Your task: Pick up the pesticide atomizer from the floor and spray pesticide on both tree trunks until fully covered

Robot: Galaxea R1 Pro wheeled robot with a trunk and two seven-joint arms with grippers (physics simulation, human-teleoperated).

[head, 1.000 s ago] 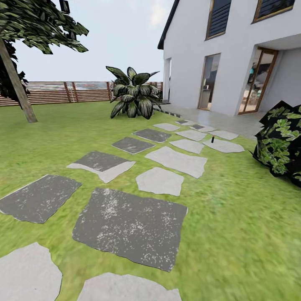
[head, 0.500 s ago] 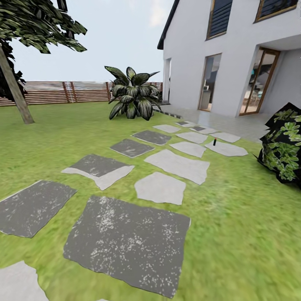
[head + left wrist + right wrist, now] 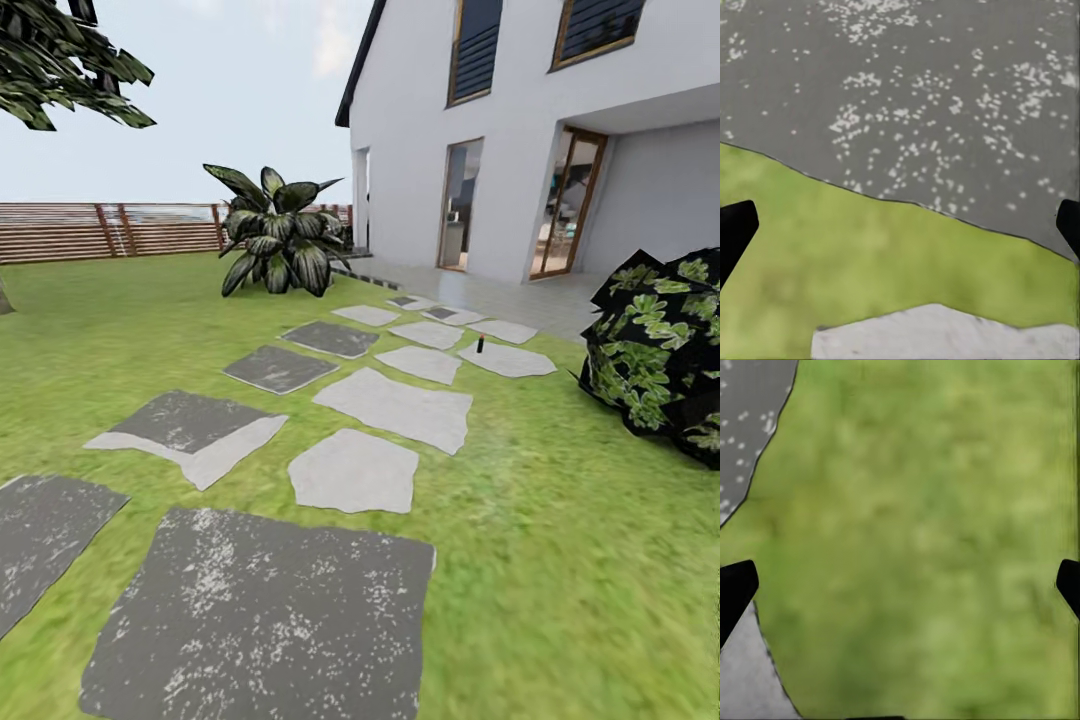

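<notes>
The garden lawn (image 3: 600, 560) spreads wide and green, ringed at the far side by a brown slatted fence (image 3: 100, 230), with a white two-storey house (image 3: 520, 130) rising on the right. A path of flat stepping stones (image 3: 390, 405), some dark and speckled, some pale, runs from the robot toward the paved terrace. A dark leafy shrub (image 3: 660, 350) sits at the right, a broad-leaved plant (image 3: 275, 235) stands near the fence, and a tree's canopy (image 3: 60, 60) overhangs the upper left.

Far along the path, a small dark upright object stands on a pale stone, probably the pesticide atomizer (image 3: 481, 344); too small to be sure.

The left gripper (image 3: 900, 225) hangs over a speckled stone and grass, fingers spread wide, holding nothing. The right gripper (image 3: 900, 585) is likewise spread and empty above grass, likely carried idle for the approach.
</notes>
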